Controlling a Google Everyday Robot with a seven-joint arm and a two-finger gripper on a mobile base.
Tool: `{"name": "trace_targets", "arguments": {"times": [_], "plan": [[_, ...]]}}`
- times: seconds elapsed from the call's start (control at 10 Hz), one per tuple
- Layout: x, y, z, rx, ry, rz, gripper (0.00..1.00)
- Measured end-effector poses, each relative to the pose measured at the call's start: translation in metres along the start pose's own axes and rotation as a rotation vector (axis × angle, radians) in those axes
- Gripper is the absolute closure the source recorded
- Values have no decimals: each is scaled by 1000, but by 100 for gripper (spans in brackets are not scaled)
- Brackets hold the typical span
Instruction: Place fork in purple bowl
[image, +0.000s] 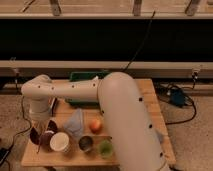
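Above purple bowl (40, 136), gripper (42, 126), fork unseen

Jaws (44, 126) over purple bowl (40, 137), white cup (60, 142) right

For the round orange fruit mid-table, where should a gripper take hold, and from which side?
Grip the orange fruit across its widest part, coming straight down from above. It is round, so no flank is better, and the pale bag beside it and the dark cup in front crowd any sideways approach. The gripper is over at the purple bowl.
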Motion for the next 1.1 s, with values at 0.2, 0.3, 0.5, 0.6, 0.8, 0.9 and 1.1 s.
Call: {"name": "trace_targets", "arguments": {"times": [0.2, 0.3, 0.5, 0.6, 0.8, 0.9, 1.1], "plan": [[0, 0, 0, -1, -1, -1, 20], [1, 1, 0, -1, 0, -1, 20], [1, 1, 1, -2, -2, -1, 20], [1, 1, 1, -2, -1, -1, 20], [0, 1, 1, 4, 2, -2, 20], [1, 2, 0, 7, 4, 2, 20], [1, 2, 0, 7, 3, 2, 20]]}}
